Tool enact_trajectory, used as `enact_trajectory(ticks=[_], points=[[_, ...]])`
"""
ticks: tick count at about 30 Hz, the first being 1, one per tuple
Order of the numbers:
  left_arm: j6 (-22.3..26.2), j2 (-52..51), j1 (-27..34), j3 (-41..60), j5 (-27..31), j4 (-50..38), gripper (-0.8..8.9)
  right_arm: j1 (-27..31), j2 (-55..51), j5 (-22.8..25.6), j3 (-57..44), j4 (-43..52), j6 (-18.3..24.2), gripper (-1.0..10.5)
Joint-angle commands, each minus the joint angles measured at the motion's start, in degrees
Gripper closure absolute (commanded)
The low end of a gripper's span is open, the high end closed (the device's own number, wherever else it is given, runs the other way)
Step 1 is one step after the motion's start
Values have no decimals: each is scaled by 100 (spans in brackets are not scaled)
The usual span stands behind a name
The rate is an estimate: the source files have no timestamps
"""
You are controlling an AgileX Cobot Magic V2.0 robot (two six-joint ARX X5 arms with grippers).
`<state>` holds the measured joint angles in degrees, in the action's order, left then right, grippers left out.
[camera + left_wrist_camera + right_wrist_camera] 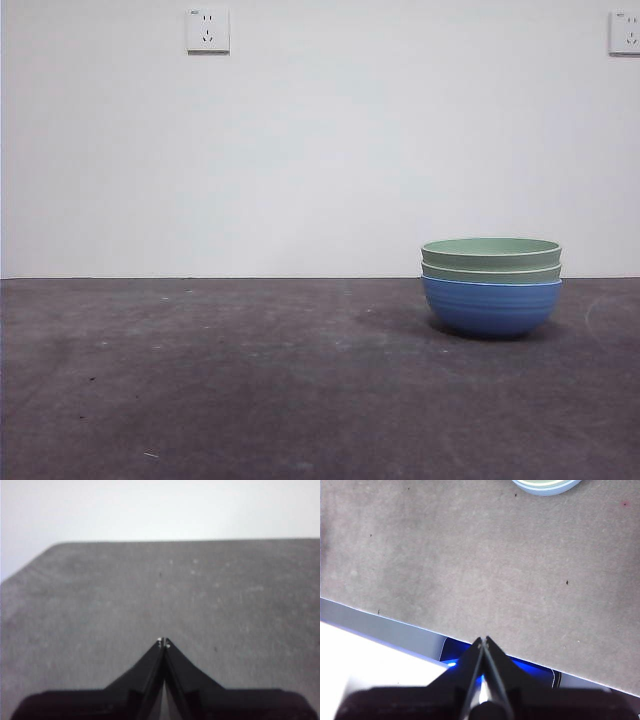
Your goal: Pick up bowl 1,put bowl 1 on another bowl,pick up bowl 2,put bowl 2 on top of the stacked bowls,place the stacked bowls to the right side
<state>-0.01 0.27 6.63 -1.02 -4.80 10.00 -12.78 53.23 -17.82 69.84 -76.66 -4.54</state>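
Observation:
Three bowls stand nested on the right part of the table in the front view: a blue bowl at the bottom and two pale green bowls with cream rims inside it. Only the rim of the stacked bowls shows in the right wrist view, far ahead of my right gripper, which is shut and empty above the table's near edge. My left gripper is shut over bare table with nothing in it. Neither arm shows in the front view.
A dark grey table runs to a white wall with two sockets. In the right wrist view the table's edge lies just under the jaws, with a blue-lit base below it.

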Motion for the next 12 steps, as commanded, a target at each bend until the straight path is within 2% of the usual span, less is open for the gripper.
enact_trajectory(ticks=[1, 3, 12], points=[[-208, -17, 24, 81, -11, 28, 817, -4, 0, 15, -22, 28, -31, 944], [-369, -17, 24, 81, -15, 11, 817, -4, 0, 15, -22, 28, -31, 944], [-363, -15, 24, 81, 24, 13, 817, -4, 0, 15, -22, 31, -31, 944]])
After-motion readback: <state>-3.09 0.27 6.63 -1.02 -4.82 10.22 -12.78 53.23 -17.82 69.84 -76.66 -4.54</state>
